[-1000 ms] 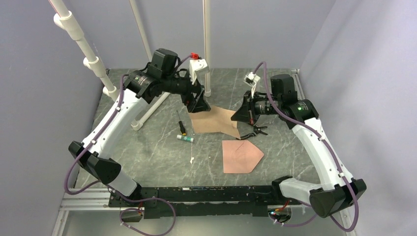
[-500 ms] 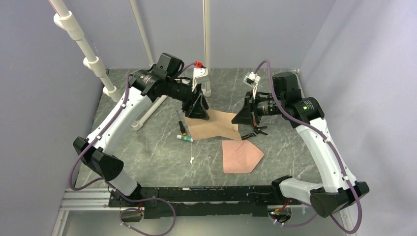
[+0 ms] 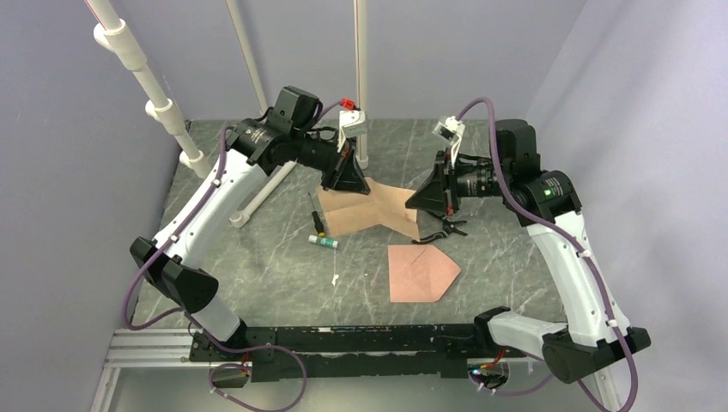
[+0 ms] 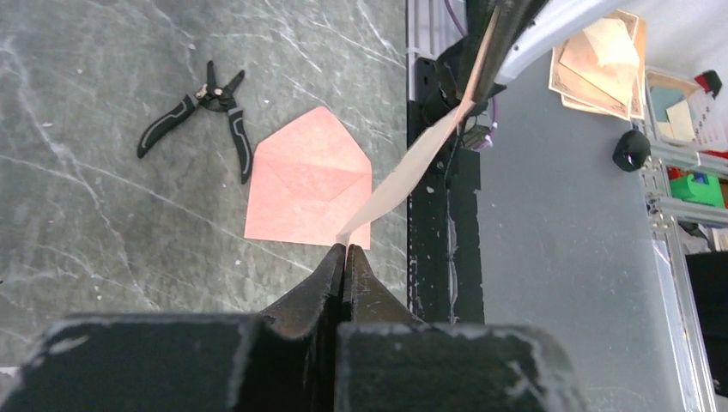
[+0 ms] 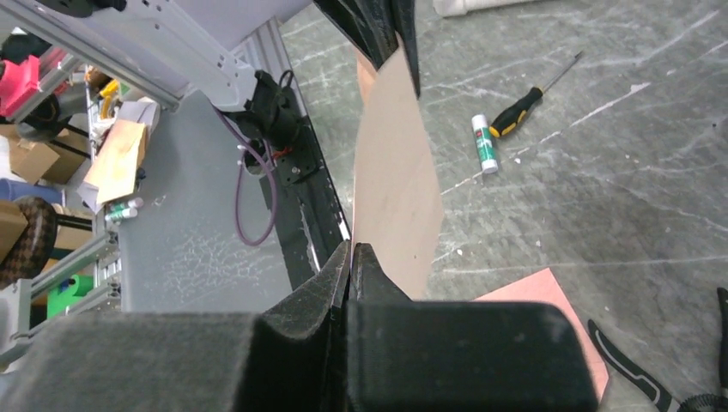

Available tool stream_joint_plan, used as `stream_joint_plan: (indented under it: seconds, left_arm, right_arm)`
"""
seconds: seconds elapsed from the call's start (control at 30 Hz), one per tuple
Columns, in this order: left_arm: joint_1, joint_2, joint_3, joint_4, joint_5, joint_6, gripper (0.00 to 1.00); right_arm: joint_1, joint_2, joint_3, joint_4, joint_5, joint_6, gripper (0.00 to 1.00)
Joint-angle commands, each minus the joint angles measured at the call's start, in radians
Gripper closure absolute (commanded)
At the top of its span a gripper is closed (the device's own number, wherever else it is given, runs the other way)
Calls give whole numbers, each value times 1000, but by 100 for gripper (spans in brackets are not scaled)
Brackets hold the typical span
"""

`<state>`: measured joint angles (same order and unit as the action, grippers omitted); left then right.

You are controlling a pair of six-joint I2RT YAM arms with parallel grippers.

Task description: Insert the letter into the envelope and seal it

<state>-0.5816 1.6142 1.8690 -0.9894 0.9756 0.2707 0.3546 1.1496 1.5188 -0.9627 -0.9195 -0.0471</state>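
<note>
One envelope (image 3: 421,273) lies flat on the bench (image 3: 257,262), flap spread open. Left end effector (image 4: 345,251) and right end effector (image 5: 352,250) each pinch opposite ends of the letter (image 3: 379,209), held above the bench.

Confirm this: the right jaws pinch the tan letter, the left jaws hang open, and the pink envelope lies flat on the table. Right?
Not quite: the left wrist view shows the left jaws shut on the letter too. The right jaws pinch it and the envelope lies flat.

envelope (image 5: 538,290) partly behind right fingers (image 5: 322,285)
</note>
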Motion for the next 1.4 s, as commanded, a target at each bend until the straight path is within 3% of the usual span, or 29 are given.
stream_joint_plan:
  seconds: [0.0, 0.07, 0.1, 0.23, 0.37, 0.5, 0.57, 0.67, 0.8, 0.93, 1.1, 1.37]
  left_arm:
    - [-10, -45, 35, 118, -64, -90, 97]
    - [-10, -63, 23, 177, -139, -128, 97]
    - [-9, -73, 16, 201, -157, -142, 98]
    - [-9, -111, -7, 275, -175, -169, 98]
    - [-9, -146, -37, 358, -171, -210, 98]
    - [-9, -157, -31, 433, -113, -262, 97]
    - [-9, -168, -34, 481, -89, -328, 98]
    - [-9, -208, -61, 592, -55, -408, 98]
    - [-9, -252, -110, 746, 13, -504, 98]
    - [-9, -258, -96, 742, 53, -500, 98]
    - [-8, -257, -97, 731, 54, -490, 98]
    - [-9, -237, -96, 726, 99, -494, 98]
  right_arm:
    - [3, -42, 28, 171, -47, 111, 86]
    - [3, -56, 9, 257, -85, 173, 48]
    - [2, -68, -5, 310, -88, 208, 38]
    - [1, -138, -50, 495, 55, 334, 26]
    - [1, -178, -85, 651, 206, 463, 24]
    - [1, -196, -135, 704, 363, 545, 23]
    - [1, -222, -201, 794, 326, 570, 23]
    - [1, -265, -309, 1072, 210, 679, 21]
    - [3, -215, -255, 959, 161, 613, 18]
    - [4, -175, -223, 826, 71, 503, 13]
    - [7, -143, -207, 766, -46, 451, 27]
    - [12, -129, -231, 842, -97, 488, 46]
